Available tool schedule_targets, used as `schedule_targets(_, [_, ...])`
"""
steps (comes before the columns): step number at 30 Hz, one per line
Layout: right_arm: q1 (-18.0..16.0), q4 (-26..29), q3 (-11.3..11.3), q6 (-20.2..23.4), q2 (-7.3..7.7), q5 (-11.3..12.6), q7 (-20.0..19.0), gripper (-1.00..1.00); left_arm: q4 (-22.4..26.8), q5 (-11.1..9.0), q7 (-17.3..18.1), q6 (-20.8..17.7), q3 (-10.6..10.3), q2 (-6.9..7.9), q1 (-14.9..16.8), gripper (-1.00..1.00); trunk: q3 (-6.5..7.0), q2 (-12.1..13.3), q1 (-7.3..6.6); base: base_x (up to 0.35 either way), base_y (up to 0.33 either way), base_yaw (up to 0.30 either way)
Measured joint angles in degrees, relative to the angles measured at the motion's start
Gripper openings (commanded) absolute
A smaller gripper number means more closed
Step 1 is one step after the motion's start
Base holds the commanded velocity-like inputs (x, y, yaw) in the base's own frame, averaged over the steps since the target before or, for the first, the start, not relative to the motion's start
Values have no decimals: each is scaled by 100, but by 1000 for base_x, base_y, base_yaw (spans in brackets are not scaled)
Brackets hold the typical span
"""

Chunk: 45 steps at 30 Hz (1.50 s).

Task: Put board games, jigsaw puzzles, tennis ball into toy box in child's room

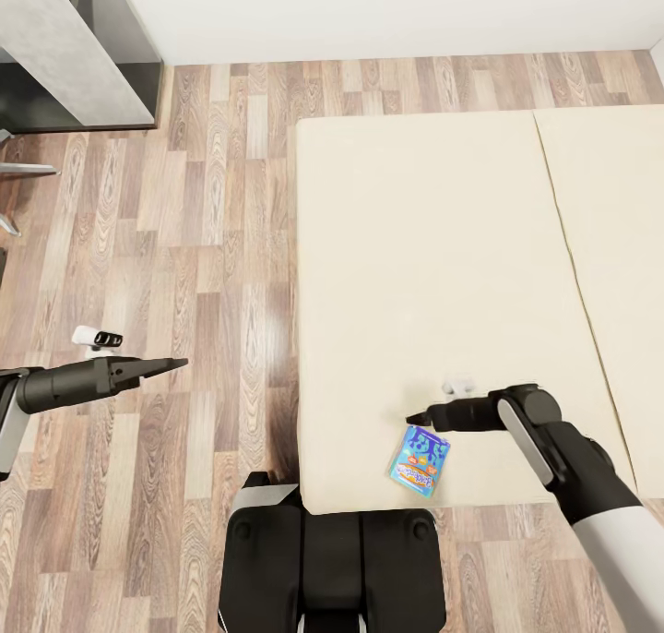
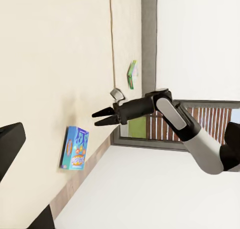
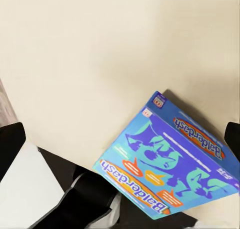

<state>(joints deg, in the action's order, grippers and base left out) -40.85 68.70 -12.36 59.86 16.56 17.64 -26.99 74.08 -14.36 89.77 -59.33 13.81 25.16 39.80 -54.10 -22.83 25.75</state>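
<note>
Blue board game (image 1: 419,461) lies flat on bed (image 1: 415,245), right gripper (image 1: 412,420) spread just above.

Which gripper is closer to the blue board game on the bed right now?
Right. The right gripper hovers open just above the blue board game near the bed's edge. The left gripper is out over the wood floor, well off to the side.

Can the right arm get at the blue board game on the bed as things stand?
Probably yes. The right gripper hangs open just above the blue board game, which lies flat near the edge of the bed, with nothing between them.
</note>
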Motion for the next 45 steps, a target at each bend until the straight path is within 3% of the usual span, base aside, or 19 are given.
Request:
schedule_targets(8, [216,38,3,0,147,1,-91,100,0,3,0,0,2,14,0,100,0,0,0,0,0,0])
schedule_targets(20, [302,50,125,0,241,-1,-251,100,0,10,0,0,3,29,0,100,0,0,0,0,0,0])
schedule_targets(45, [389,65,153,0,254,-5,-282,100,0,17,0,0,0,31,0,100,0,0,0,0,0,0])
